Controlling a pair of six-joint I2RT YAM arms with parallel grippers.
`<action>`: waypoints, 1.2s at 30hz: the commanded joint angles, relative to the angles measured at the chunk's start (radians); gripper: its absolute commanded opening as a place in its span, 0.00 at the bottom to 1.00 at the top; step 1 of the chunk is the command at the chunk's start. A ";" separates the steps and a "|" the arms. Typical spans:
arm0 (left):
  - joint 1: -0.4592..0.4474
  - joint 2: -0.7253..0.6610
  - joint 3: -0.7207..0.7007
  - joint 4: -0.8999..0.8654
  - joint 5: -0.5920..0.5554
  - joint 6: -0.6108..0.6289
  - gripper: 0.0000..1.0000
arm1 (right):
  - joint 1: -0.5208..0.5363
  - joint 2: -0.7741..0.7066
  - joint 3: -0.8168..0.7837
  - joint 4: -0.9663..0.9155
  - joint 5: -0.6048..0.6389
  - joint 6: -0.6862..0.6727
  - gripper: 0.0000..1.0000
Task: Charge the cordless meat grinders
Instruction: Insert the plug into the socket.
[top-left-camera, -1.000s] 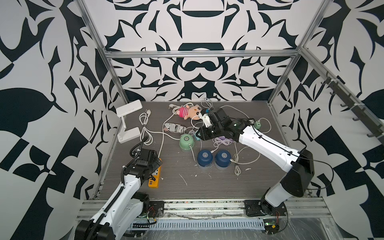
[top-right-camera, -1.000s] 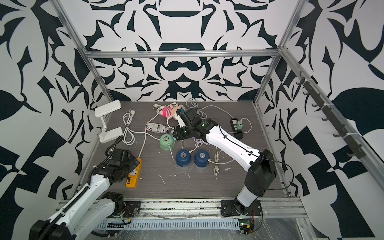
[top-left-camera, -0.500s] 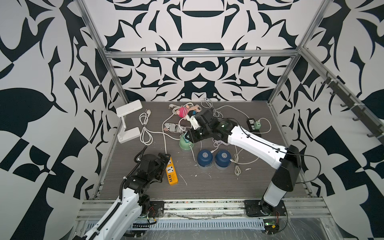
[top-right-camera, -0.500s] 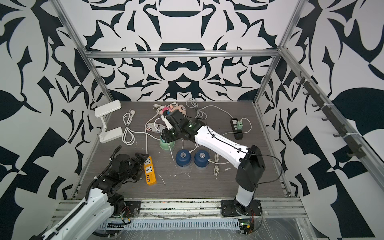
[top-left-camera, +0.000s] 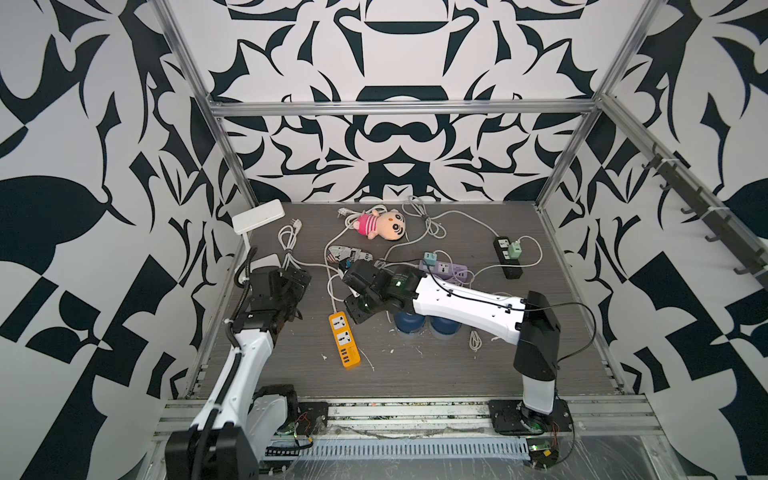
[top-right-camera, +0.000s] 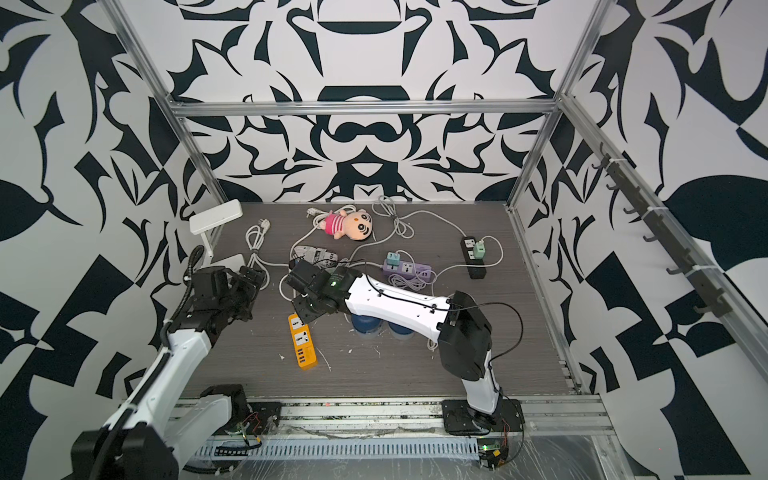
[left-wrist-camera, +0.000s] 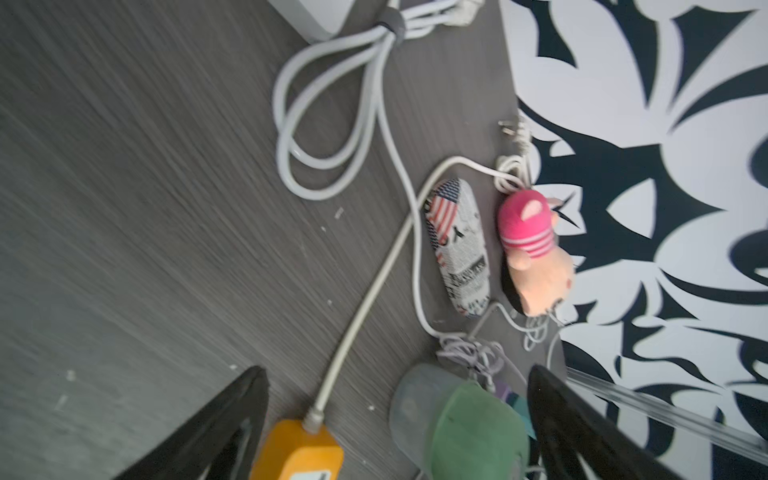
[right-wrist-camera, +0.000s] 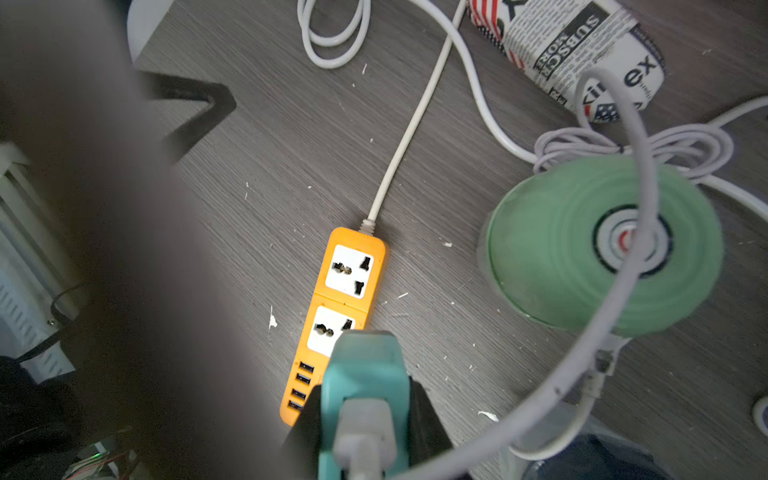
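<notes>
Forearm (top-left-camera: 465, 301) half-hides both blue grinders (top-left-camera: 409, 326) below.

Pretty wild backdrop here: the cell is boxed in by white wall panels printed with big black swirly shapes (top-left-camera: 395, 62), held up by a bare aluminium frame (top-left-camera: 399, 109). A dark grey wood-grain bench (top-left-camera: 436, 374) is lit evenly, and a rail of dark metal hooks (top-left-camera: 706, 214) is fixed along the right-hand wall.

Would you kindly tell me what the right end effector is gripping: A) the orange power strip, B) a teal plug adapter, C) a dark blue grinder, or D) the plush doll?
B: the right wrist view shows the right end effector closed on the teal plug adapter.
</notes>
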 joint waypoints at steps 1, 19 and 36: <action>0.057 0.057 0.017 0.002 0.090 0.124 0.99 | 0.035 0.005 0.038 0.011 0.081 0.049 0.00; 0.094 0.086 -0.042 0.068 0.112 0.145 1.00 | 0.096 0.104 -0.012 0.098 0.167 0.187 0.00; 0.095 0.086 -0.068 0.085 0.119 0.132 1.00 | 0.117 0.118 -0.054 0.119 0.147 0.235 0.00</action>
